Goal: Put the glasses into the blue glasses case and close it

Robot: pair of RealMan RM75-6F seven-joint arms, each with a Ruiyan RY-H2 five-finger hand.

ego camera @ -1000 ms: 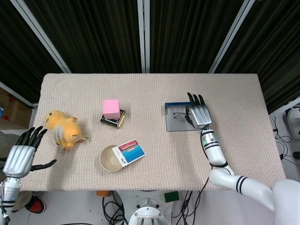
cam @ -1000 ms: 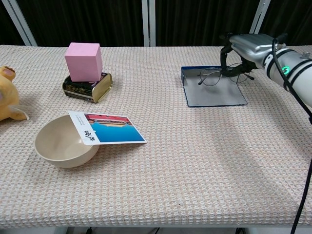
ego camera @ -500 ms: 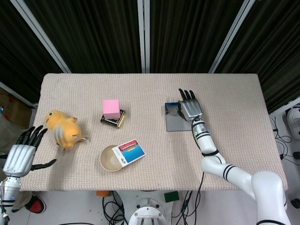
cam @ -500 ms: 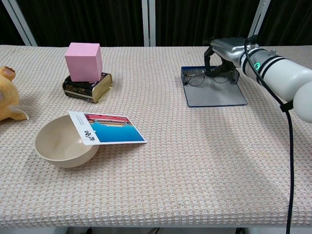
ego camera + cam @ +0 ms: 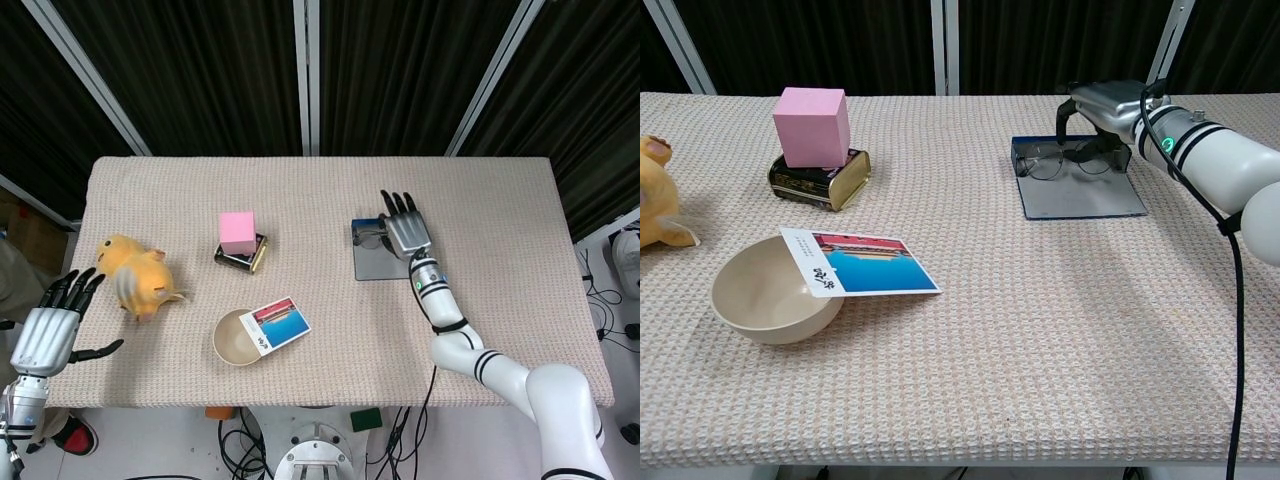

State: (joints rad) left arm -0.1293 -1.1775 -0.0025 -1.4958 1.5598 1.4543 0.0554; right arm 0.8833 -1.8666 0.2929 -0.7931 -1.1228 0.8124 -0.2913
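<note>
The blue glasses case (image 5: 1085, 200) lies open at the table's right centre, its deeper half on the far side. The thin-framed glasses (image 5: 1065, 163) sit level in that far half. My right hand (image 5: 1108, 103) hangs over them, fingers curled down on both sides of the frame, letting go of it. From the head view the right hand (image 5: 403, 228) covers the far end of the case (image 5: 378, 264), and only a bit of the glasses (image 5: 374, 240) shows. Off the table's left edge, my left hand (image 5: 45, 335) stays open, holding nothing.
A pink cube (image 5: 237, 231) sits on a dark tin (image 5: 243, 256) left of centre. A beige bowl (image 5: 235, 338) with a picture card (image 5: 275, 322) across its rim stands near the front. A yellow plush toy (image 5: 137, 275) lies at the left.
My right hand carried the glasses left and away from me to the case's far half, then lowered them until they sat level. The left hand barely moved.
</note>
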